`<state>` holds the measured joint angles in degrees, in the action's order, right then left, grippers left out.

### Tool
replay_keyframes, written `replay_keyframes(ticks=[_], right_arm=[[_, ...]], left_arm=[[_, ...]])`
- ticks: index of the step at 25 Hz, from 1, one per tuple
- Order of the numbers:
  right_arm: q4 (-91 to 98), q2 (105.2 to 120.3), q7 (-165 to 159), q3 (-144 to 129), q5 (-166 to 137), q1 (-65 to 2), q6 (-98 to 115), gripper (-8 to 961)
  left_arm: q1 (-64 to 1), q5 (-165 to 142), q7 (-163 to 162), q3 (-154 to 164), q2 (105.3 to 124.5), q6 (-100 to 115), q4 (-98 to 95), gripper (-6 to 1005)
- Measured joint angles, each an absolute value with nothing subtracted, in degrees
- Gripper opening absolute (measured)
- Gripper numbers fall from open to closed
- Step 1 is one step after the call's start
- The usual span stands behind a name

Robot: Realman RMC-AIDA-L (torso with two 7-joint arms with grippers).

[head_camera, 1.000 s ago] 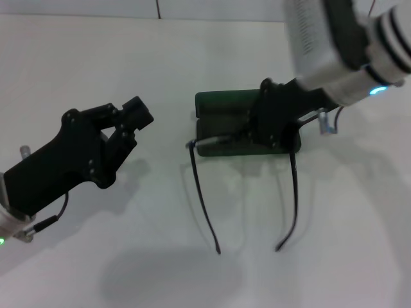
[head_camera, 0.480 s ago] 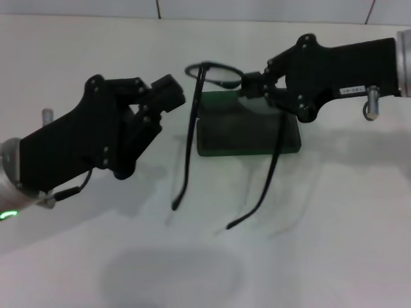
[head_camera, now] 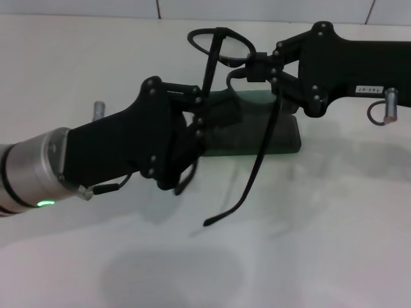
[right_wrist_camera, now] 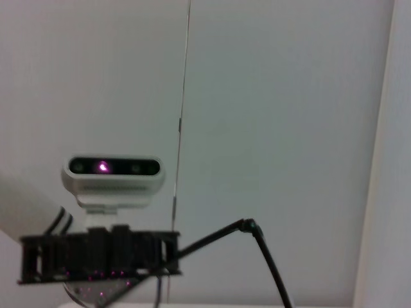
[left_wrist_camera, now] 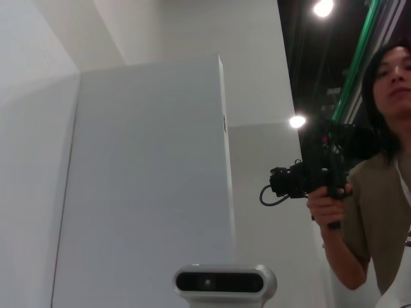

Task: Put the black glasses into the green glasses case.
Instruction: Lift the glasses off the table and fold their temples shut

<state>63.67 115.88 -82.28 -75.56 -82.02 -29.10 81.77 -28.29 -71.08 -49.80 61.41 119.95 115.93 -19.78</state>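
Low in the head view the white table (head_camera: 334, 244) lies bare, mid-frame the left gripper (head_camera: 215, 119) (finger state unclear) covers the left end of the green glasses case (head_camera: 282, 138), and beyond, upper centre, the right gripper (head_camera: 252, 64) is clamped on the black glasses (head_camera: 221, 46), temples dangling.

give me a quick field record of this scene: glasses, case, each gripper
black glasses: lifted off the table, front frame up, temple arms open and hanging down over the case
green glasses case: lying on the white table, lid looks open, partly hidden by the arms
right gripper: shut on the glasses frame near one lens, above the case
left gripper: in front of the case's left end, beside one hanging temple arm; finger state unclear
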Motion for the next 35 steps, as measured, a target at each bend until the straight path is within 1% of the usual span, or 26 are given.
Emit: replay_keyframes(ticks=[5,16,25,29,35], right_arm=[[61.4,115.91,-81.03,-75.67,-79.59,-29.31,84.31,56],[57.8,115.93,-79.59,-75.42,-76.28,-29.6,88.39,55],[56.4,115.93,-77.35,-75.15,-75.43,-29.21,87.72,55],[53.98,115.84,-75.98,-71.25,-74.04,-29.09,88.47,55],[53.47,115.79,-75.88,-62.04,-69.4,-27.64,97.59,55]], left_arm=[[-29.61,-70.84,-48.94,61.41,119.97,114.41,-16.84,41],[-29.64,-70.46,-48.86,61.26,119.98,111.67,-15.87,41],[-29.62,-70.41,-48.87,61.43,120.14,111.67,-15.29,42],[-29.3,-70.45,-48.66,61.44,120.07,114.11,-15.39,42],[-28.48,-70.53,-47.58,61.15,119.54,115.36,-15.72,42]])
